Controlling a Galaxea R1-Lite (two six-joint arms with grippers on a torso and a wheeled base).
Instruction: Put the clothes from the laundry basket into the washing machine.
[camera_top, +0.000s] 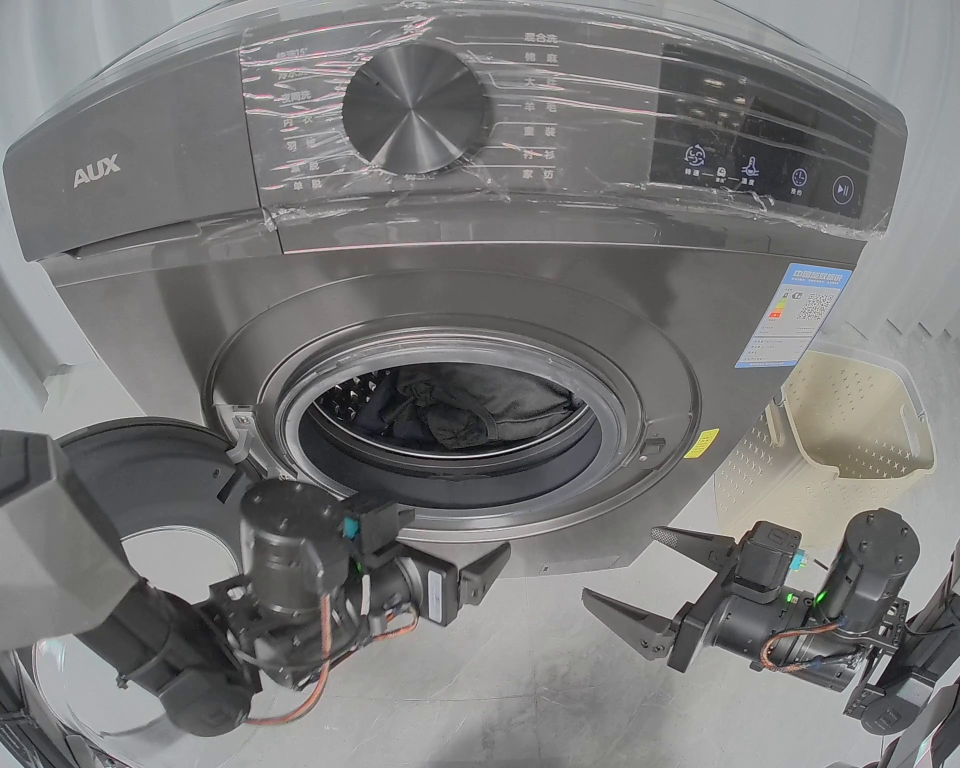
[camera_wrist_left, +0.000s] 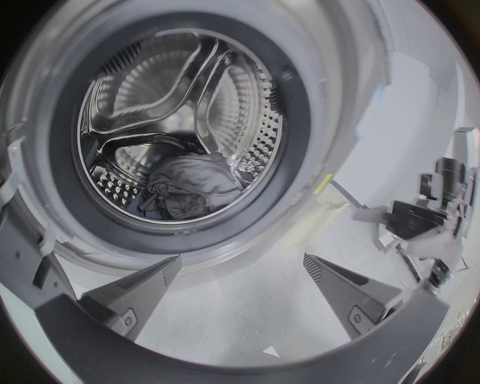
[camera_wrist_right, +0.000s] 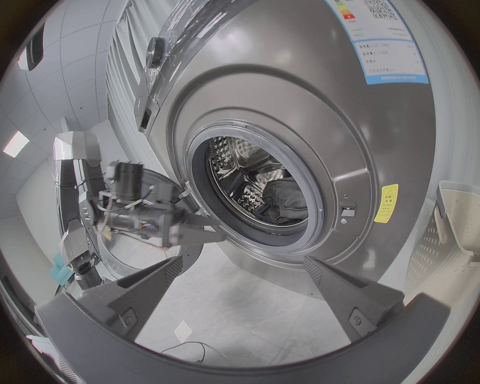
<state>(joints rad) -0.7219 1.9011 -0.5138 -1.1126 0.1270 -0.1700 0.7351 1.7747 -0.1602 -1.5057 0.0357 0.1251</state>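
The grey washing machine (camera_top: 450, 290) stands with its round door (camera_top: 140, 470) swung open to the left. Dark clothes (camera_top: 470, 405) lie bunched in the steel drum (camera_wrist_left: 165, 100), low in it, and show again as the clothes (camera_wrist_left: 190, 185) and the clothes (camera_wrist_right: 285, 200). My left gripper (camera_wrist_left: 241, 261) hangs open and holds nothing, just below and in front of the drum opening (camera_top: 480, 575). My right gripper (camera_top: 620, 565) is open too, with nothing in it, lower right of the opening, close to the cream laundry basket (camera_top: 900, 400).
The perforated basket (camera_wrist_right: 450, 235) stands on the floor against the machine's right side. The open door (camera_wrist_right: 125, 250) takes up the space at the left, behind my left arm. Pale floor (camera_top: 540, 680) lies bare in front of the machine.
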